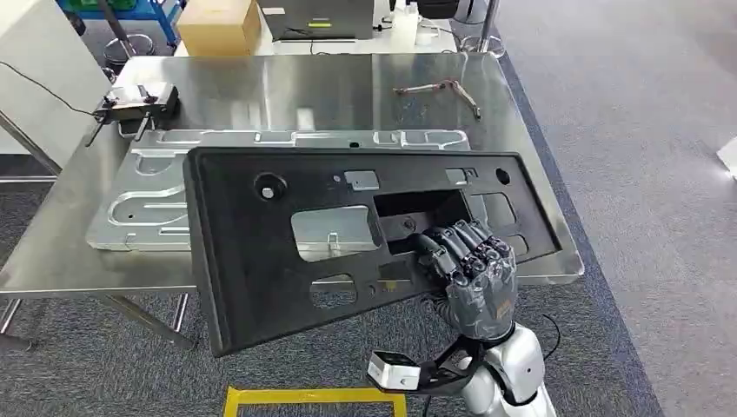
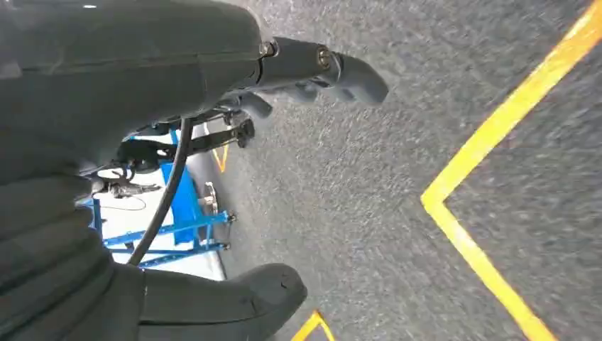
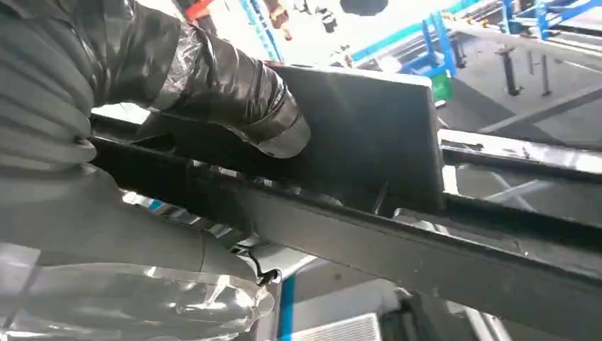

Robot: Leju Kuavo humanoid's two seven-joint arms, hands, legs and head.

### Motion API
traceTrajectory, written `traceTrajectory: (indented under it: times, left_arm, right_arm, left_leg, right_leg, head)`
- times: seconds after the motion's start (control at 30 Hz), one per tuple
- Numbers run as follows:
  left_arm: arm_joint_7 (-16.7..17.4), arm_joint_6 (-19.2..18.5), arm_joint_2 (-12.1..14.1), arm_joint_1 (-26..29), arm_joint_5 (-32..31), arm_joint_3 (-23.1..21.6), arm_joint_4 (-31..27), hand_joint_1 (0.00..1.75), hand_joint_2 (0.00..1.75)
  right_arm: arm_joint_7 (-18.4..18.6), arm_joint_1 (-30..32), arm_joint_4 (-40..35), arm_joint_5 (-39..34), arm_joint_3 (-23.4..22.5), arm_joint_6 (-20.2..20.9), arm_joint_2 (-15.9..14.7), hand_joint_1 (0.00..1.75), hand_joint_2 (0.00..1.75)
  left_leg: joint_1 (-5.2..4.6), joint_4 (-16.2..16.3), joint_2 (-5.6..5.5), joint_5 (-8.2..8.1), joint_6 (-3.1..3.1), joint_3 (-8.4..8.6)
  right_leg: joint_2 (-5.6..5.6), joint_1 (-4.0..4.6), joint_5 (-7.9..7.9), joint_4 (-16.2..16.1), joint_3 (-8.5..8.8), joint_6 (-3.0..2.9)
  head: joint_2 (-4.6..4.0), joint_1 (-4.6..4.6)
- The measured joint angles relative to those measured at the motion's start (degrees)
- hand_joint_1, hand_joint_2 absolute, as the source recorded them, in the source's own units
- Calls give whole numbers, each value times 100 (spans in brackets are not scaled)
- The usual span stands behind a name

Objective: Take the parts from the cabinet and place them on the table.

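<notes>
The right hand [image 1: 472,271] grips a large flat black plastic panel with several cut-outs [image 1: 348,243], its fingers [image 1: 465,248] hooked through the near edge of the widest opening, likely because that slot gives the only real purchase on so broad a sheet. The panel hangs tilted, its far edge over the stainless steel table [image 1: 339,82] and its near left corner out past the table's front edge, so it looks carried in rather than set down. Beneath it lies a pressed silver metal panel [image 1: 139,204], already flat on the table. From the right wrist, the thumb [image 3: 234,99] presses on the panel's dark face.

The left hand [image 2: 312,67] hangs over the floor, fingers loosely apart and holding nothing.

Farther back on the table sit a small black and white device and a thin bent metal bracket [image 1: 439,89]. Grey carpet with yellow floor tape [image 2: 497,135] surrounds the table; a cardboard box [image 1: 219,26] stands beyond.
</notes>
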Motion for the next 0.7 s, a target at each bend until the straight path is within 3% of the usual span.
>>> traceTrajectory:
  times: [0.03,0.07,0.13,0.17,0.2,0.23,0.3,0.33,0.37,0.4,0.47,0.53,0.57,0.67,0.7]
  left_arm:
    - [-4,-2,-9,-11,0,2,0,0,175]
    - [-2,-4,-15,-24,0,2,0,0,175]
    - [2,-4,-4,-3,0,2,0,0,175]
    - [2,-4,0,8,0,2,0,0,175]
    - [4,-4,2,18,0,2,0,0,175]
    - [4,-4,11,20,0,2,0,0,175]
    - [4,-4,24,20,0,2,0,0,175]
    - [4,-9,17,45,0,0,0,0,175]
    - [2,-17,20,29,2,0,0,0,175]
    - [2,-13,17,25,2,0,0,0,175]
    - [2,-15,20,33,2,0,0,0,175]
    - [2,-11,20,24,2,0,0,0,175]
    - [0,-11,20,14,2,0,0,0,175]
    - [0,-11,20,14,0,0,0,0,175]
    - [0,-11,20,15,0,0,0,0,175]
  right_arm:
    - [2,-18,0,0,0,0,2,175,175]
    - [2,-30,0,0,11,0,4,175,175]
    - [-4,-11,0,0,13,0,4,175,175]
    - [-4,-2,2,0,13,0,4,175,175]
    - [-4,0,2,0,13,0,4,175,175]
    - [-4,0,2,0,13,0,4,175,175]
    - [-2,-1,2,0,13,0,4,175,175]
    - [-4,-7,2,-2,13,0,4,175,175]
    - [-4,-7,2,-2,13,0,4,175,175]
    - [-7,-13,2,-2,20,0,4,175,175]
    - [-7,-8,2,-2,26,0,2,175,175]
    - [-4,-14,2,-2,26,-2,2,175,175]
    - [-4,-22,2,-11,26,-2,2,175,175]
    - [-4,4,2,-15,26,0,0,175,175]
    - [-4,6,2,-15,26,0,0,175,175]
  left_leg:
    - [3,310,-6,-13,-37,-128]
    - [29,718,-5,-122,-81,-375]
    - [81,1412,-3,-531,-143,-857]
    - [105,1563,-2,-636,-175,-1026]
    - [132,1443,-1,-550,-191,-1075]
    - [152,1128,2,-333,-226,-1024]
    - [196,176,16,407,-276,-741]
    - [193,-14,39,689,-264,-734]
    - [144,-47,45,469,-191,-761]
    - [136,-8,31,584,-112,-748]
    - [135,-18,21,538,-6,-718]
    - [151,-75,6,495,69,-582]
    - [145,-75,6,459,103,-543]
    - [102,-75,-10,318,153,-407]
    - [85,-75,-20,265,160,-335]
  right_leg:
    - [-7,-21,-28,-31,78,-42]
    - [-10,-31,-63,-43,124,-53]
    - [-7,-44,-156,-40,207,-28]
    - [5,-57,-208,-34,262,-10]
    - [18,-77,-269,-24,334,17]
    - [25,-98,-332,-6,406,50]
    - [19,-137,-487,29,568,129]
    - [18,-125,-556,47,591,182]
    - [32,-120,-570,61,577,211]
    - [30,-108,-598,47,561,256]
    - [23,-115,-597,63,621,315]
    - [14,-138,-554,494,411,355]
    - [14,-140,-625,901,141,360]
    - [13,-134,-1160,1852,-643,370]
    - [13,-132,-1168,1857,-754,356]
  head:
    - [0,-2]
    - [0,-4]
    - [-2,-4]
    - [0,-2]
    - [0,-2]
    - [0,-4]
    - [0,-2]
    - [-2,0]
    - [0,-4]
    - [0,-2]
    - [0,-4]
    - [-2,-2]
    - [0,-2]
    - [0,0]
    - [0,-2]
